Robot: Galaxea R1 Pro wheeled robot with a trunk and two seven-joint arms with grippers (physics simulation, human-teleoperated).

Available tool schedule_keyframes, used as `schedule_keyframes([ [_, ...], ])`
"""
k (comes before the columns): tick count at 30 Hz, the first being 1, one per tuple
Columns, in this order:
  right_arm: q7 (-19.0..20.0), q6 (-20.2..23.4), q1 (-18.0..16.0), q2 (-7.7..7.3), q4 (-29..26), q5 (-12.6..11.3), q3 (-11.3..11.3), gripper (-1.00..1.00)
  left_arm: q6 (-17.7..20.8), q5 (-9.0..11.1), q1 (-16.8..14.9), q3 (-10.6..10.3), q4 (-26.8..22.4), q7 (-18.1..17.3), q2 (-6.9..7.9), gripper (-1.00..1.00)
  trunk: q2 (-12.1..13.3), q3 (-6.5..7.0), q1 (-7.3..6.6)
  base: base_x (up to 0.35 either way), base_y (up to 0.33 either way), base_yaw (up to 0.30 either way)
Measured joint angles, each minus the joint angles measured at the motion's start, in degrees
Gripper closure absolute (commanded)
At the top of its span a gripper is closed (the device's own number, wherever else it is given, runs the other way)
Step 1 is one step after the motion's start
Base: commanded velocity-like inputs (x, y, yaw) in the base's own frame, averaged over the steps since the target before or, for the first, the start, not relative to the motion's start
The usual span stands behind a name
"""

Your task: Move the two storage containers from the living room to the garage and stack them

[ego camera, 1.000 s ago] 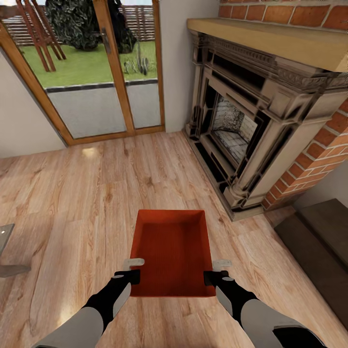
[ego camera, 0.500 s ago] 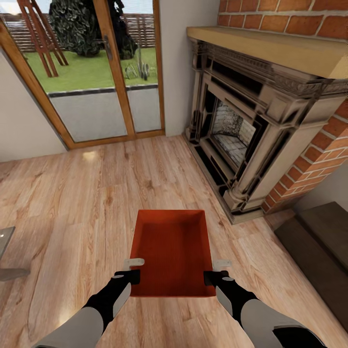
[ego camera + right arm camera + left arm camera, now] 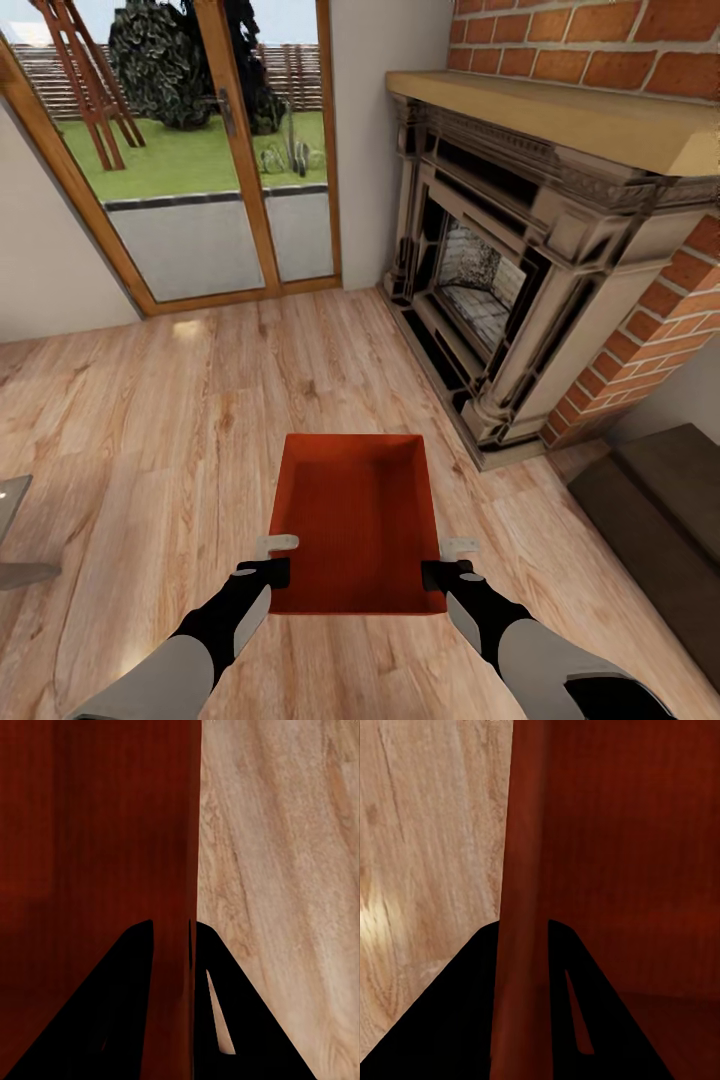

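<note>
I'm carrying one storage container (image 3: 352,520) between both arms, long axis running toward twelve o'clock; left claw (image 3: 268,566) is clamping its nine o'clock wall, right claw (image 3: 448,570) its three o'clock wall, above the living room planks (image 3: 180,420).

Ahead of both grippers, past the storage container (image 3: 355,520) they clamp between them, bare wood-plank flooring (image 3: 200,400) runs open to the glass doors (image 3: 200,170). Outward of the left gripper (image 3: 268,560) the floor is free, apart from a grey edge (image 3: 15,535), perhaps furniture. Forward and outward of the right gripper (image 3: 452,562), the fireplace (image 3: 520,270) and a dark step (image 3: 660,500) block the way.
</note>
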Motion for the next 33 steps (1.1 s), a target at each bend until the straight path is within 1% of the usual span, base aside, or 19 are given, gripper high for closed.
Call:
schedule_keyframes([
  [33, -0.01, 0.13, 0.00, 0.01, -0.03, 0.08, -0.02, 1.00, 0.01, 0.10, 0.01, 0.00, 0.05, -0.01, 0.01, 1.00, 0.00, 3.03, 0.00, 0.000, 0.000, 0.000],
])
